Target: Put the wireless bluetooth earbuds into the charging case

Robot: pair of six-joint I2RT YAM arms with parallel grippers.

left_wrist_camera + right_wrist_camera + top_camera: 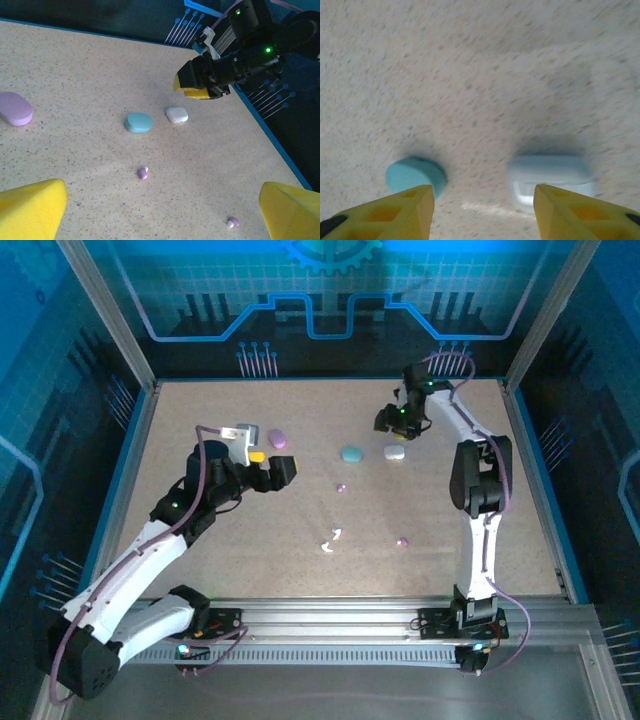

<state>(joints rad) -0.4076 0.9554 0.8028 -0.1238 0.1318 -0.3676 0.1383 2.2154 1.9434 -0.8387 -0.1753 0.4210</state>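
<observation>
Cases (351,454) in a row — earbuds (341,487) scattered nearer.

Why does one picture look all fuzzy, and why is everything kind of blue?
Right wrist view: the fuzziest, the white case and light blue case have smeared edges with dark shadows beside them. Left wrist view: the table looks sharp, but the left gripper's close yellow fingers are soft. Top external view: dim, and the glowing blue walls seem to tint everything bluish.

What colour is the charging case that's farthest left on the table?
That case is pale purple; the left wrist view shows it best.
</observation>
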